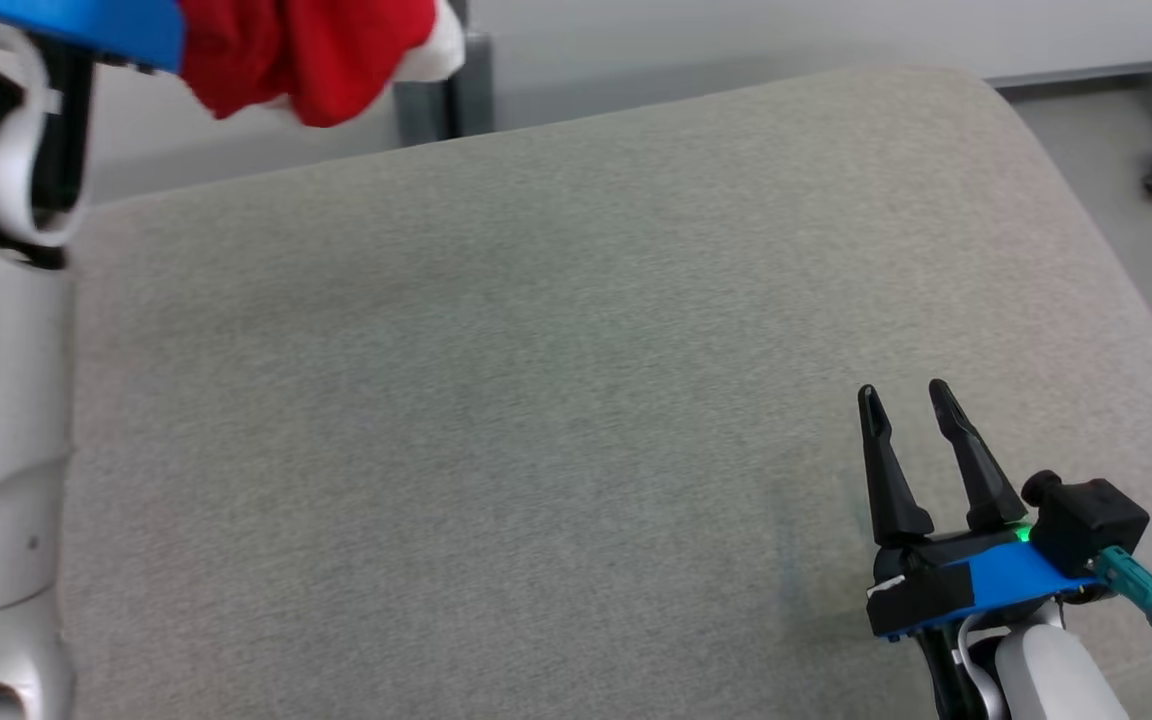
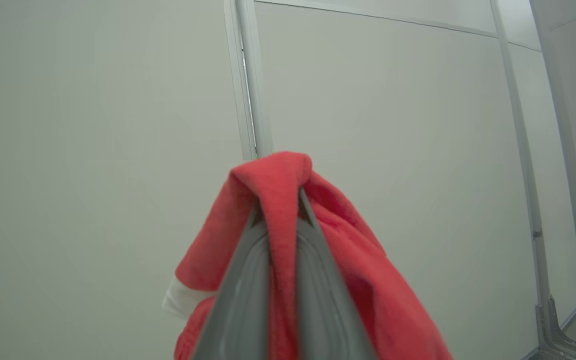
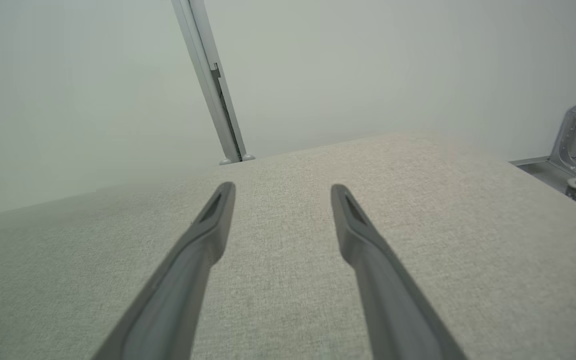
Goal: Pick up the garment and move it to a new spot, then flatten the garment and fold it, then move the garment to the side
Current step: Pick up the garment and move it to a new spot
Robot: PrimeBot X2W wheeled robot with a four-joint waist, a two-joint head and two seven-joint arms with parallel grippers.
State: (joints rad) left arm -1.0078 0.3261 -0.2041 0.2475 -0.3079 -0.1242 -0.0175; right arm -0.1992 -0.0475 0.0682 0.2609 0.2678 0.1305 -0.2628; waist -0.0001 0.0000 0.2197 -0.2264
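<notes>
Garment lifted, not yet set down; flattening, folding and the move aside all remain.
Left hand (image 2: 279,199) is pinched tight on a fold of the red garment (image 1: 306,55), which has white trim and hangs bunched at 11 o'clock in the head view, apparently off the grey cushion (image 1: 536,400). Right hand (image 1: 904,392) at 4 o'clock, fingers spread wide, holds nothing.
</notes>
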